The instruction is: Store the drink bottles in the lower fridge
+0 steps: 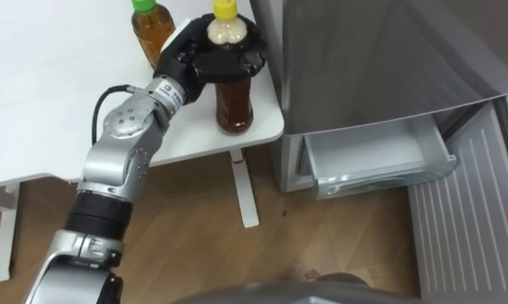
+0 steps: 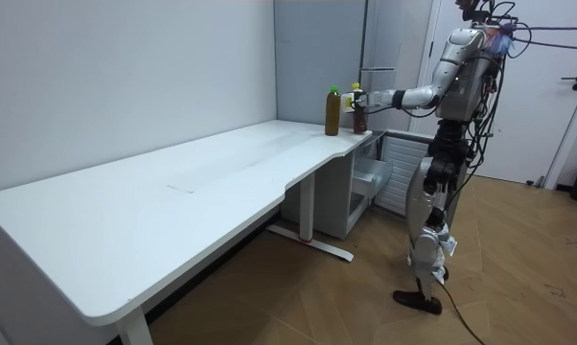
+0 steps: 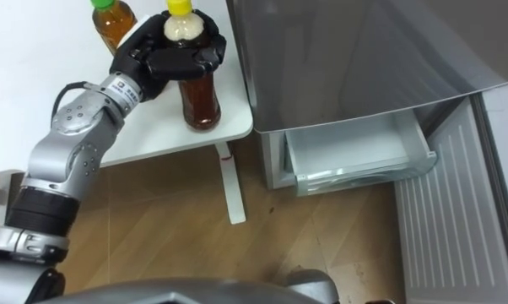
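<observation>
The white desk (image 1: 51, 93) on the left carries 2 tea bottles near its corner by the fridge. The green-capped bottle (image 1: 151, 32) stands upright just left of the left hand (image 1: 185, 57). This hand reaches in from the lower left. Its fingers (image 1: 237, 66) are curled round the shoulder of the yellow-capped bottle (image 1: 235, 105), just below the cap. That bottle stands upright with its base on the desk, close to the edge.

Right of the desk stands the grey fridge (image 1: 364, 59) with its lower drawer (image 1: 376, 156) pulled out. The ribbed inner face of the open door (image 1: 465, 224) lies at the far right.

The eye views look down into the drawer. The room view adds the robot's stance: upright on the wooden floor (image 2: 519, 278) at the desk's far end, beside the fridge, left arm stretched level to the bottles.
</observation>
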